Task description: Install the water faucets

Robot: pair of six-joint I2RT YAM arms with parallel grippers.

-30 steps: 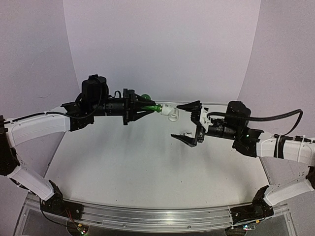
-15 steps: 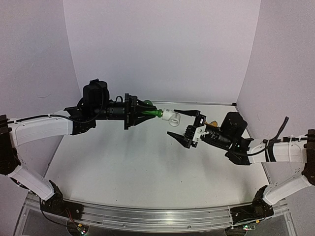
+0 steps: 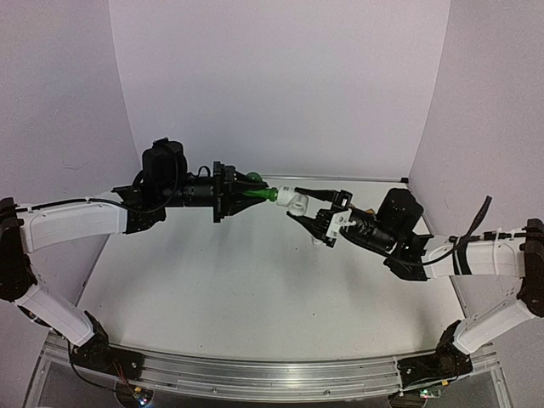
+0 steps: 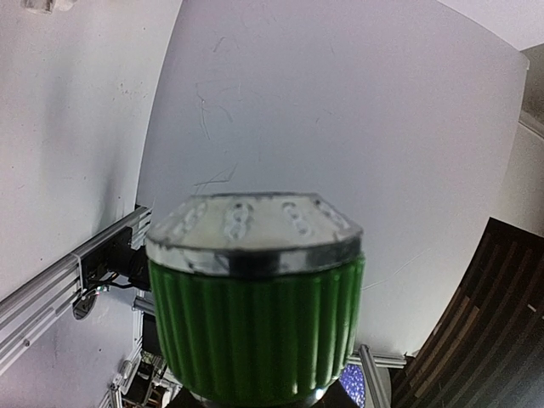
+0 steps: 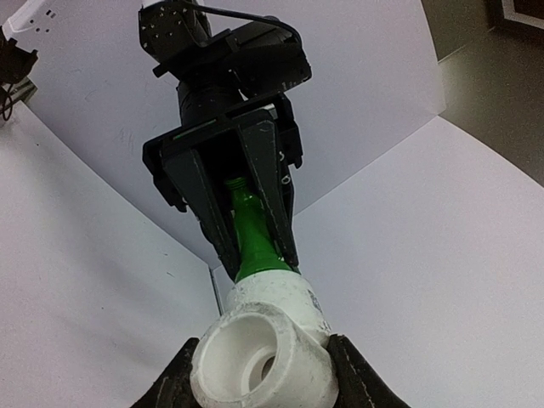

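A green water faucet hangs in mid-air over the back of the table, with my left gripper shut on its body. Its ribbed green knob fills the left wrist view and hides those fingers. A white pipe fitting sits on the faucet's threaded end. In the right wrist view the green stem runs between the left gripper's black fingers into the fitting. My right gripper has a finger pressed against each side of the fitting, and it shows from above as well.
The white table top lies below both arms, with pale walls close behind and at the sides. An aluminium rail runs along the near edge between the arm bases.
My right gripper has moved left to the white fitting and brought its wide-open jaws in onto it. The left gripper has kept its hold on the green faucet, shifting only slightly.
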